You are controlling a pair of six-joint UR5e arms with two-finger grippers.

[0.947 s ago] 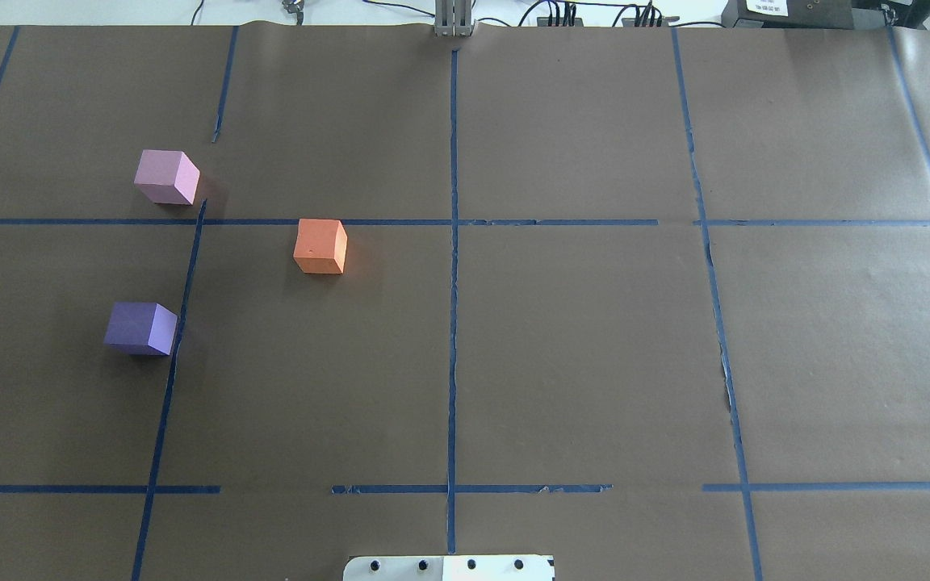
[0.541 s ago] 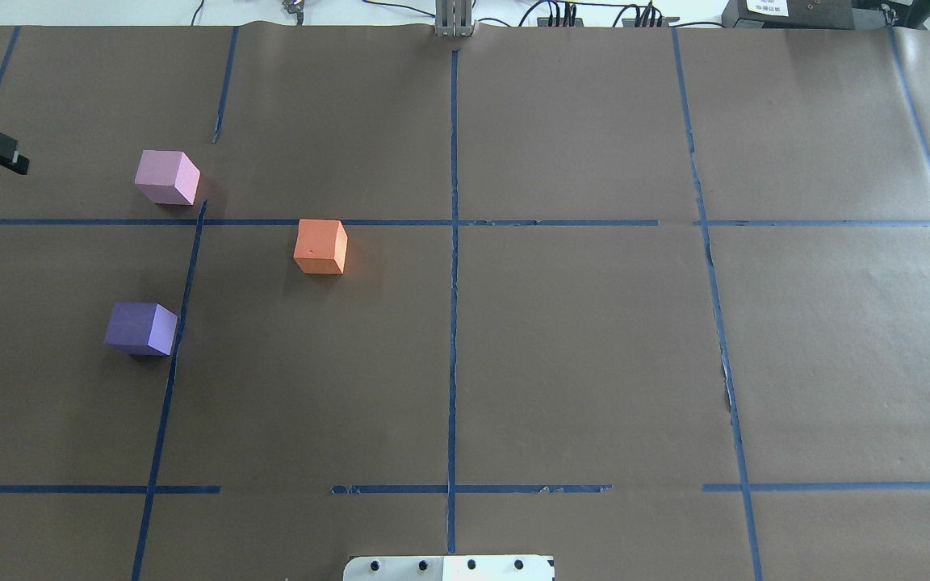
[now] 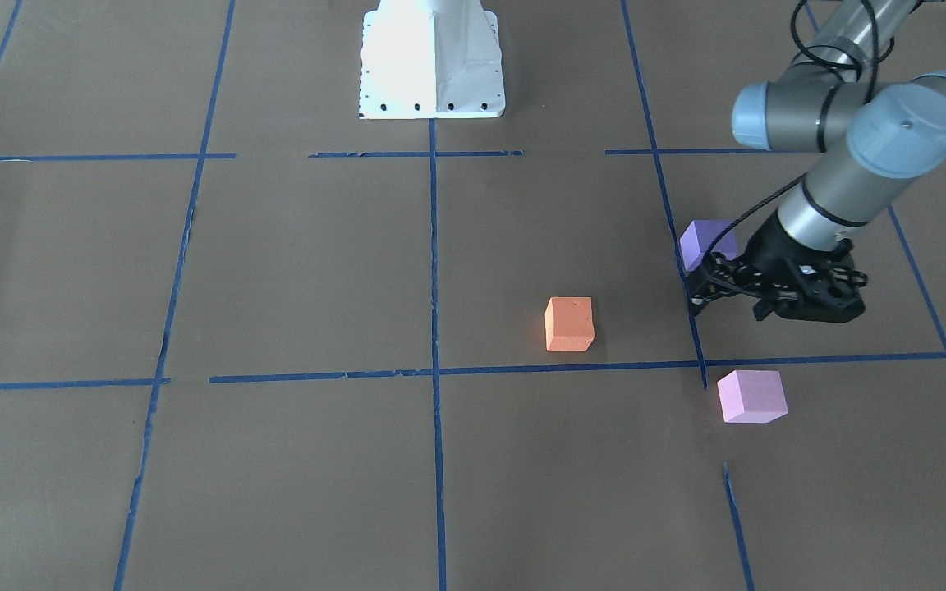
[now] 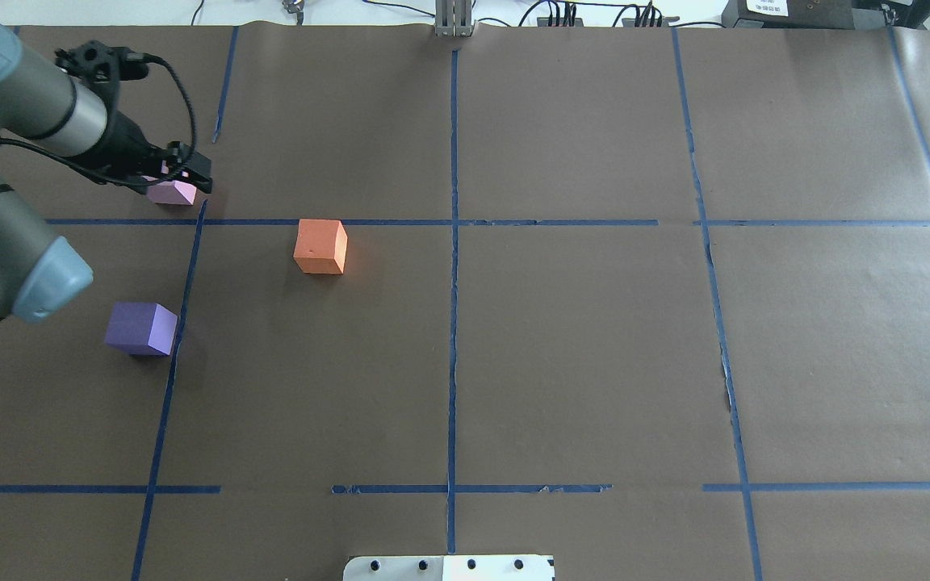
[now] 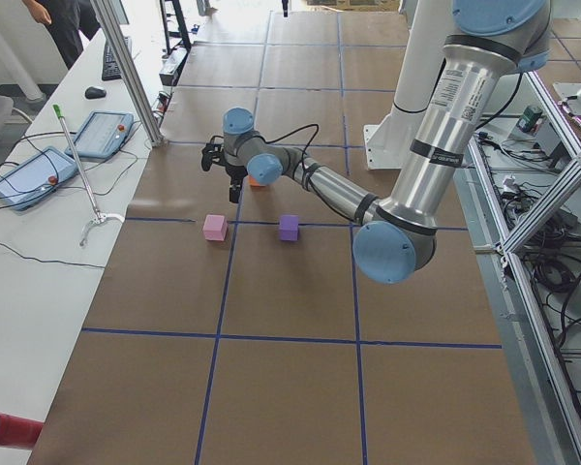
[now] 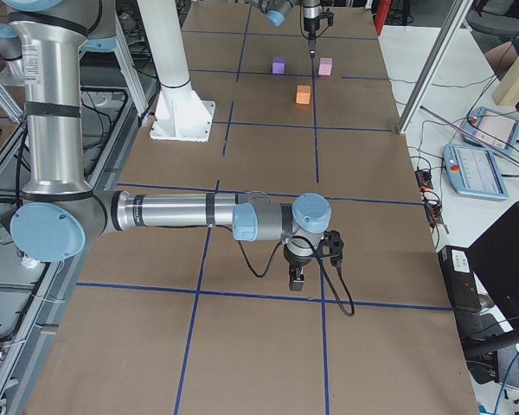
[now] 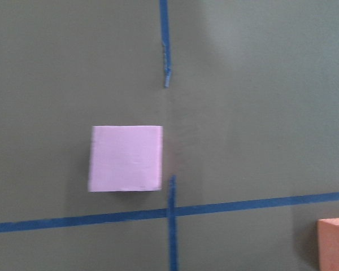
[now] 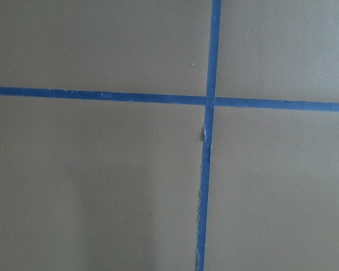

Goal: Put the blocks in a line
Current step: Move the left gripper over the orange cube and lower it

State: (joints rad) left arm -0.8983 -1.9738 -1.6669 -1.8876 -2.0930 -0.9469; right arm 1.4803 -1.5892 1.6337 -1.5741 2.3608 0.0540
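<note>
Pink block [image 4: 173,192] sits far-left, apart from orange block [image 4: 320,246] and purple block [image 4: 140,328]. Left gripper [image 4: 203,181] hovers nearby; spread open. Before you descend, centre over it, square to its faces.

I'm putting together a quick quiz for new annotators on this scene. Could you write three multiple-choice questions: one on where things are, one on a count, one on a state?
1. The orange block, purple block and pink block lie on which part of the table?
A) the robot's left half
B) the robot's right half
C) both halves

2. How many blocks are there?
A) two
B) three
C) five

3. How do the blocks stand?
A) stacked
B) touching in a row
C) apart, each flat on the table

Answers:
1 A: all sit left of the centre tape line in the overhead view.
2 B: one of each colour.
3 C: gaps show between all three.
</note>
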